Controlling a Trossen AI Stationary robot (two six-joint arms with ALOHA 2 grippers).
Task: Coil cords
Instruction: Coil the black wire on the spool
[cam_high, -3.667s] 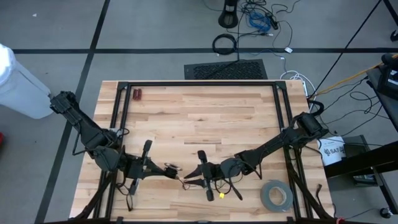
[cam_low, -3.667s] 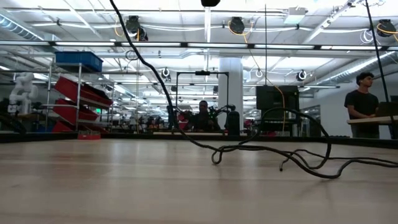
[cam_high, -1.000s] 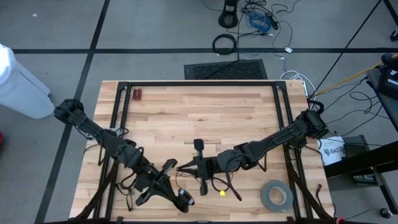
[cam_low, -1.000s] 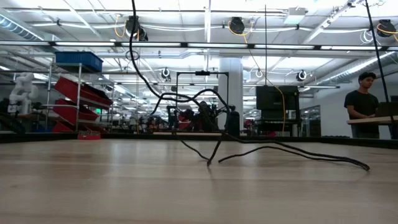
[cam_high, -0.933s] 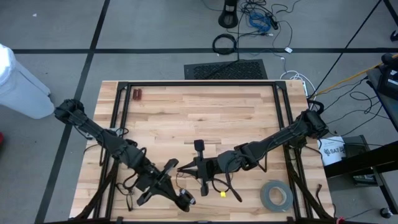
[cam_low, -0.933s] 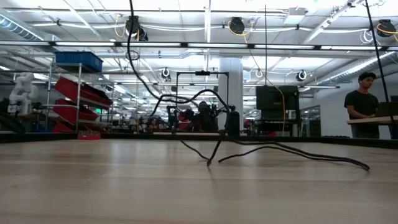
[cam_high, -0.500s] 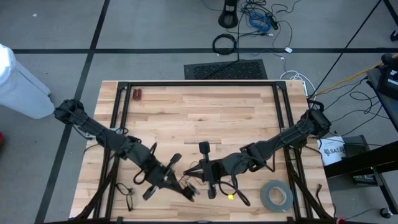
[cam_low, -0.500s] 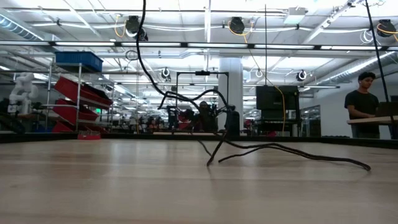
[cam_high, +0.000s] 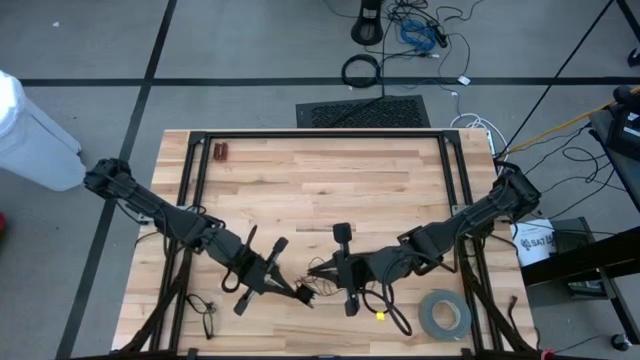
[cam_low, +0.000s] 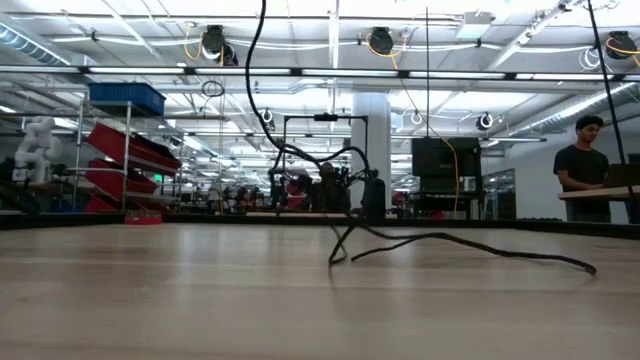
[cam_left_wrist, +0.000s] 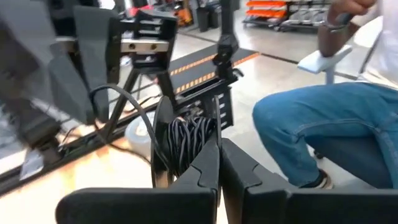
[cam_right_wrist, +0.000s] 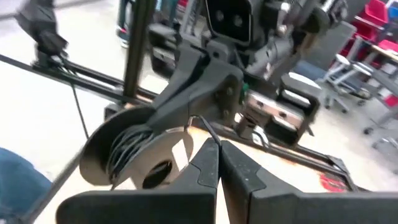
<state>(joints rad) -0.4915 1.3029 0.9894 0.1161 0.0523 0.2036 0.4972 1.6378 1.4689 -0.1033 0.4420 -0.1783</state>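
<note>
The thin black cord shows in the left wrist view as a small coil (cam_left_wrist: 186, 140) of several turns wound on a spool at the free ends of my left gripper (cam_left_wrist: 217, 148), which is shut. The coil also shows in the right wrist view (cam_right_wrist: 124, 152). My right gripper (cam_right_wrist: 217, 146) is shut on a strand just to the right of it. The two grippers meet near the table's near edge, left (cam_high: 297, 294) and right (cam_high: 317, 270). A cable with a yellow tag hangs from my right arm. My left gripper holds a spool with the cord wound round it, in several turns, lifted off the table. The coil hides whether a strand lies between the fingers. My right gripper pinches a single strand (cam_right_wrist: 199, 124) at its fingertips. The fingers come level from the table's right. The strand runs from them to the coil on the spool.
A grey tape roll (cam_high: 445, 313) lies at the near right corner. A small red thing (cam_high: 220, 152) lies at the far left. A black frame (cam_high: 320, 134) borders the table. A seated person (cam_left_wrist: 323, 130) shows beyond the table, and another person (cam_low: 580, 150) stands in the room.
My left gripper has gone a little toward the right and the near edge, and has turned a little. My right gripper has gone a little toward the right edge. My right arm's cable and its yellow tag have moved to the right with the arm.
</note>
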